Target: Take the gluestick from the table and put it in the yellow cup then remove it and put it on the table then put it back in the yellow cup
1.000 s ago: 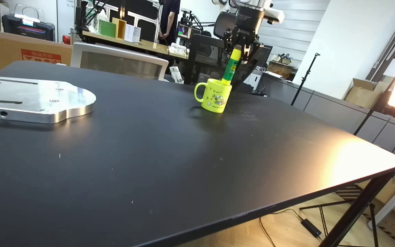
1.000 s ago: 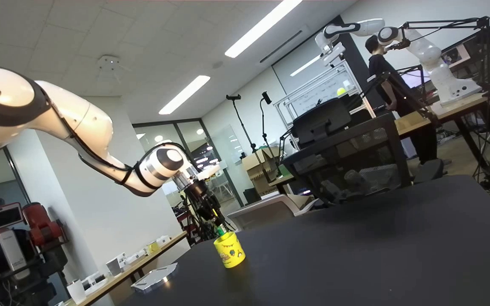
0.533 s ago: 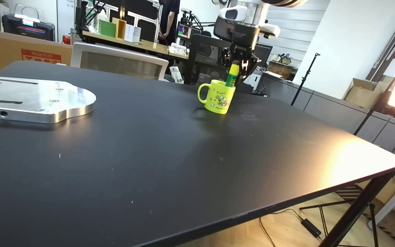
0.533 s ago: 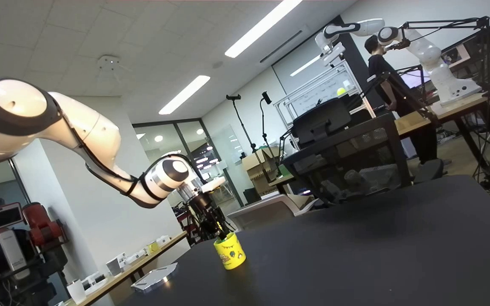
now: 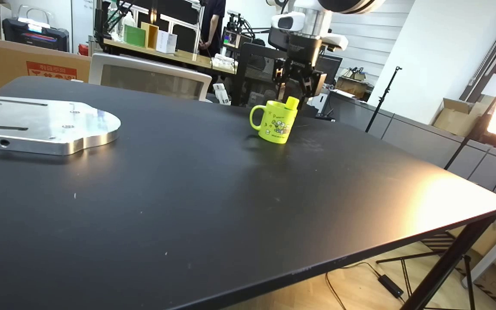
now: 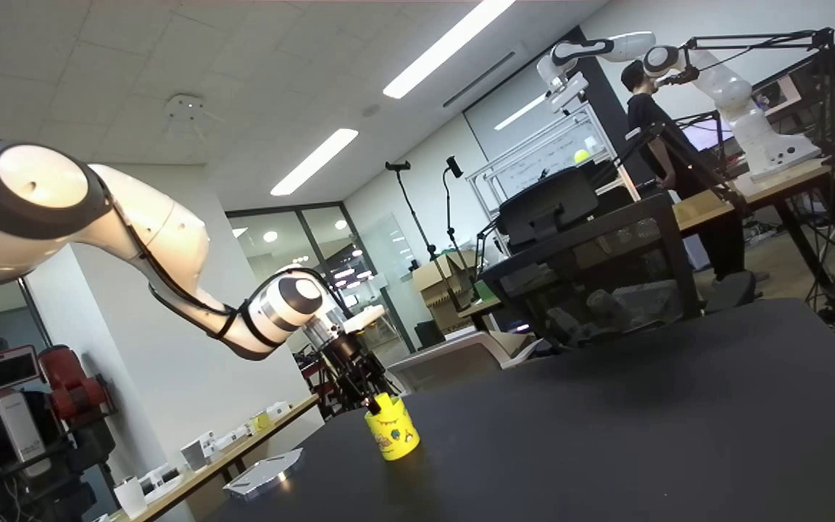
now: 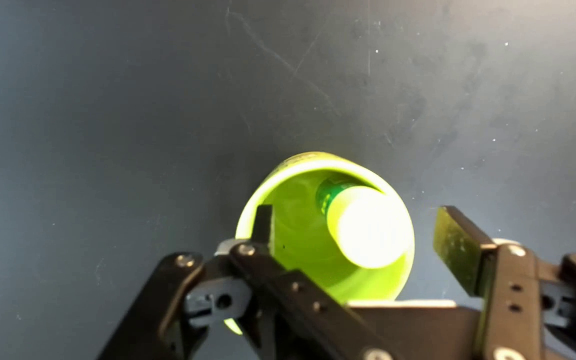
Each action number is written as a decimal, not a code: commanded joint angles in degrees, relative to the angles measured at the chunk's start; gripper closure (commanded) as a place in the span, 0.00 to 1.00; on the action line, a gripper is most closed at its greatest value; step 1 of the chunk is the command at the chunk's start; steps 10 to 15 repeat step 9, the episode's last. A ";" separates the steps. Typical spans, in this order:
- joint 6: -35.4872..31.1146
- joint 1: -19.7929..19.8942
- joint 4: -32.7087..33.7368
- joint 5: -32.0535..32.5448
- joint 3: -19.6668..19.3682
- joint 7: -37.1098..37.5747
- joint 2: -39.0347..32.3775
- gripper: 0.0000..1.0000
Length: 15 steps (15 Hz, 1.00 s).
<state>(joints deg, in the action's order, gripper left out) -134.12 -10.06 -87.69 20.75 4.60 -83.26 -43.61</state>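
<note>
Gluestick (image 7: 365, 225), count one, leans inside the one yellow cup (image 5: 276, 125), its yellow end up at the rim. I have one gripper (image 7: 355, 222) over the cup, two fingers (image 7: 455, 247) on it; jaws spread, a gap between each pad and the stick, which sits free. One table (image 5: 187, 206) under the cup, running out of frame in both exterior views. One metal plate (image 5: 41, 122) lies on it, well apart from the cup, cut off by the frame edge in an exterior view. Hidden from me: the stick's lower end, down in the cup. The wrist view gives only a small patch of green, the yellow end's top washes out to white, and a finger covers part of the cup's rim. In an exterior view I count two people (image 6: 657, 119) in the background, one cut off by the frame edge; the fingers there blur together.
</note>
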 commanded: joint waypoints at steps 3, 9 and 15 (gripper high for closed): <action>-1.37 -1.03 -2.97 2.84 -0.51 3.32 4.40 0.00; -1.03 -0.21 -1.54 3.08 0.63 1.50 3.59 0.00; -1.03 -0.21 -1.54 3.08 0.63 1.50 3.59 0.00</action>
